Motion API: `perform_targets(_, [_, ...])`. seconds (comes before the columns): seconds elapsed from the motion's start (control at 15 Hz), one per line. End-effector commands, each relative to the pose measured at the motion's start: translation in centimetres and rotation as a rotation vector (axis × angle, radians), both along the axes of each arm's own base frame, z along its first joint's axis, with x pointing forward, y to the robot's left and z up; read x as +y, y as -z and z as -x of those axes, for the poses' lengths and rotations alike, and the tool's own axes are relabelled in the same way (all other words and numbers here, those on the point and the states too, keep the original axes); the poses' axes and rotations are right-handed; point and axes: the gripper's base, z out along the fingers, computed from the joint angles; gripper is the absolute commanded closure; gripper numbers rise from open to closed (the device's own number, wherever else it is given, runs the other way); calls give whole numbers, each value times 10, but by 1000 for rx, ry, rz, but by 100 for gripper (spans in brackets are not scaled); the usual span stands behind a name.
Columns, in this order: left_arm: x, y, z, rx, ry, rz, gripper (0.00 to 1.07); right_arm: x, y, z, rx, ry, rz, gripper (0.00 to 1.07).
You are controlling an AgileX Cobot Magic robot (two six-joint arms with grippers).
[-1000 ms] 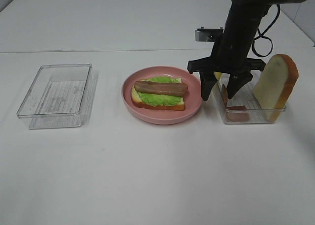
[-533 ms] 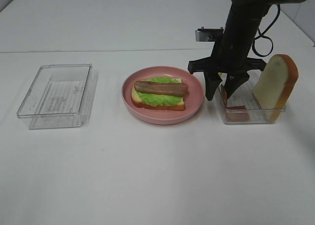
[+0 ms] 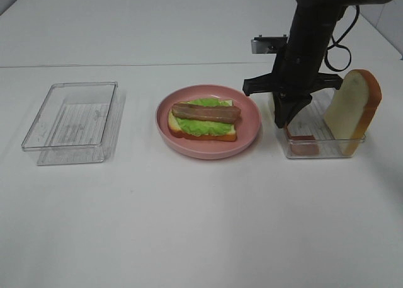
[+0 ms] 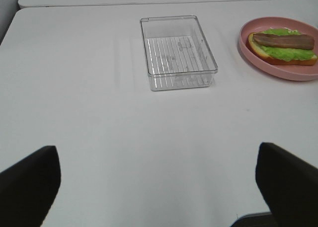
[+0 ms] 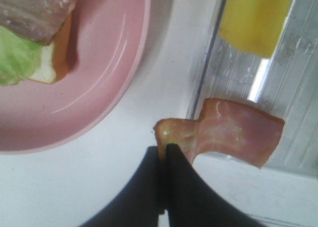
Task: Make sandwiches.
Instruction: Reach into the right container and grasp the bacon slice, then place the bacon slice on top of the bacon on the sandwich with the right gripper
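A wide stretch of white table (image 3: 201,225) is seen in front of the pink plate (image 3: 208,153). On the plate the sandwich (image 3: 203,119) is laid, built so far of bread, lettuce and a bacon strip. Well to the plate's left a clear tray (image 3: 70,154) is set. Just beside the plate's right rim, across a narrow gap of table, a second clear tray (image 3: 318,153) is placed. In it an upright bread slice (image 3: 354,105) is leaned at the end farthest from the plate, and a cheese slice (image 5: 254,16) is lying. The right gripper (image 5: 166,148) is pressed together on the end of a bacon slice (image 5: 233,132), which is draped across the plate-side wall of that tray. The left gripper (image 4: 159,185) is spread wide, with nothing held.
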Motion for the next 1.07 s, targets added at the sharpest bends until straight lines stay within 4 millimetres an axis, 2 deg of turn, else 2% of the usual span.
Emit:
perform_targets(0.07, [-1, 0, 3, -30, -2, 13, 6, -2, 0, 1, 22, -10, 9, 107])
perform_targets(0.4, [-1, 0, 3, -30, -2, 13, 6, -2, -7, 3, 18, 1, 4, 107])
perform_targets(0.47, [-1, 0, 3, -30, -2, 13, 6, -2, -16, 4, -1, 12, -2, 107])
perform_targets(0.53, [-1, 0, 3, -30, -2, 13, 6, -3, -37, 7, -37, 25, -17, 107])
perform_targets(0.67, [-1, 0, 3, -30, -2, 13, 6, -5, -64, 15, -73, 25, -32, 107])
perform_targets(0.73, [-1, 0, 3, -30, -2, 13, 6, -5, -71, 16, -88, 25, -40, 107])
perform_targets(0.8, [-1, 0, 3, -30, -2, 13, 6, -4, -91, 22, -132, 34, -85, 107])
perform_targets(0.87, [-1, 0, 3, -30, -2, 13, 6, -1, -102, 25, -152, 39, -138, 107])
perform_targets(1.0, [-1, 0, 3, -30, -2, 14, 6, 8, -113, 29, -161, 16, -250, 107])
perform_targets(1.07, [-1, 0, 3, -30, 0, 16, 6, 23, -118, 29, -170, -26, -418, 107])
